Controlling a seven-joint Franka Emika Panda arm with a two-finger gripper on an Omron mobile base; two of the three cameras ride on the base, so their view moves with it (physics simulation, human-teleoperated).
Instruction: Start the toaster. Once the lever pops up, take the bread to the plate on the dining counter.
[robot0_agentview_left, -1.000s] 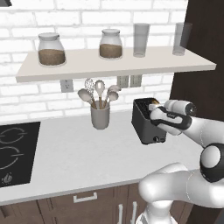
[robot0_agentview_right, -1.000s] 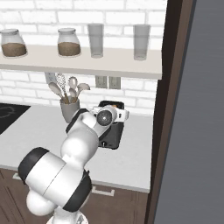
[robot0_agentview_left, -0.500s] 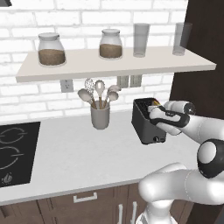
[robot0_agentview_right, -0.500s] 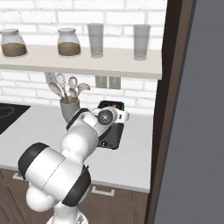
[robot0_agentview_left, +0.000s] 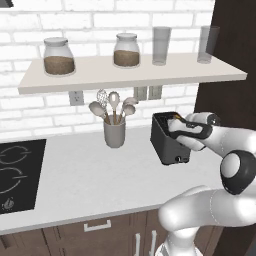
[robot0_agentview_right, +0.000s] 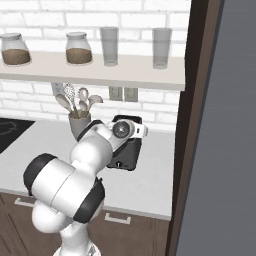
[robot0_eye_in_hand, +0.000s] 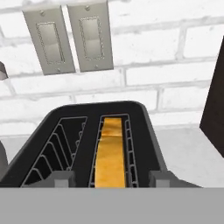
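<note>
Gripper (robot0_eye_in_hand: 111, 178) over the toaster (robot0_agentview_left: 167, 140), bread (robot0_eye_in_hand: 110, 153) in its slot.

You've got the two fingertips (robot0_eye_in_hand: 64, 178) standing apart, one each side of the right-hand slot, just above the golden slice; can't tell if they touch it, so grip unconfirmed. Toaster sits on the white counter (robot0_agentview_left: 90, 175), right of the utensil cup (robot0_agentview_left: 114, 132), below the wall outlets (robot0_eye_in_hand: 68, 37). Left slot bare.
</note>
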